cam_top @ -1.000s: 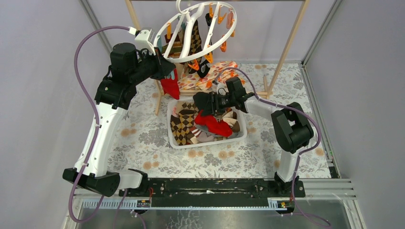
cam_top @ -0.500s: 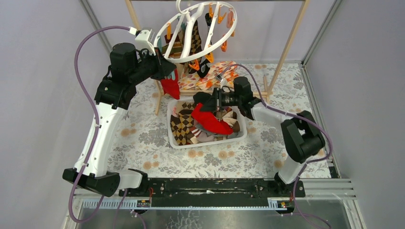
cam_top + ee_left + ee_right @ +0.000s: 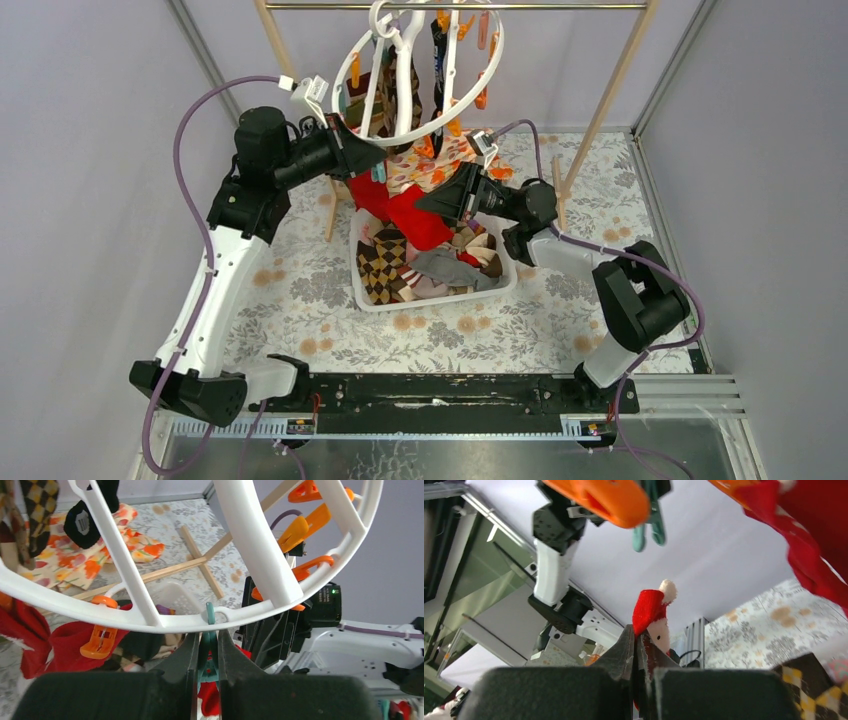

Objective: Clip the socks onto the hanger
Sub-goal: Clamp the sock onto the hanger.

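The white ring hanger (image 3: 404, 75) hangs tilted from the pole, with argyle and black socks clipped to it. My left gripper (image 3: 372, 160) is shut on a teal clip (image 3: 209, 652) under the hanger's rim (image 3: 260, 555). A red sock (image 3: 368, 192) hangs from the hanger beside it. My right gripper (image 3: 428, 200) is shut on another red sock (image 3: 422, 225) and holds it up above the basket, just right of the left gripper. In the right wrist view the sock's end (image 3: 650, 607) sticks out of the shut fingers, below the teal clip (image 3: 649, 530) and an orange clip (image 3: 599, 497).
A white slotted basket (image 3: 440, 296) under the hanger holds argyle (image 3: 380, 265), grey and other socks. An orange floral cloth (image 3: 440, 160) lies behind it. The wooden pole frame (image 3: 600, 100) stands around the hanger. Both arms meet close together above the basket.
My right gripper has lifted the red sock out of the basket, up and back towards the hanger. The hanger has swung more upright, and my left gripper has shifted right with the clip.
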`<action>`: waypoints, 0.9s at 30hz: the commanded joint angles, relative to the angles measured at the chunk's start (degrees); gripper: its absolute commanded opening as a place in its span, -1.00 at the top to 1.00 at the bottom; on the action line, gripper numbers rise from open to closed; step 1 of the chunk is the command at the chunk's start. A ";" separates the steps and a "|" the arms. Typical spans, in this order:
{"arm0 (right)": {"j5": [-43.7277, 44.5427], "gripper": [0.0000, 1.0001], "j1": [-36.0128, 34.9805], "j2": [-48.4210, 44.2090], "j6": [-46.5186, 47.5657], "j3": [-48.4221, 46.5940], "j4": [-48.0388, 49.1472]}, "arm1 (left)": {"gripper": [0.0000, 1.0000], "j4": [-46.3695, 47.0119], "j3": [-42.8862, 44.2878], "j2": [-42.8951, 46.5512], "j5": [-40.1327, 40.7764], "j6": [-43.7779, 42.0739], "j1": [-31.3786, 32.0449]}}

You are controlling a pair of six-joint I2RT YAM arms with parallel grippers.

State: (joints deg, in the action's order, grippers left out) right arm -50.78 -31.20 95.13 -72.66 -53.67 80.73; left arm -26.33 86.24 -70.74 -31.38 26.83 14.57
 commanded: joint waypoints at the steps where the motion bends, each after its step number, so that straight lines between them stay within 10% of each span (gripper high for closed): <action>1: 4.44 1.00 -2.70 -0.56 -3.99 -2.71 13.61 | 1.00 5.48 -2.05 0.94 -7.44 6.50 -0.31; 27: 14.42 1.00 -7.66 6.52 -3.17 -9.35 17.45 | 1.00 12.46 -3.27 0.89 -18.73 14.74 -3.63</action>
State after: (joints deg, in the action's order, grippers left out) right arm -38.41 -38.48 101.08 -75.33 -60.01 90.50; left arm -16.67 83.46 -70.74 -44.69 40.64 11.09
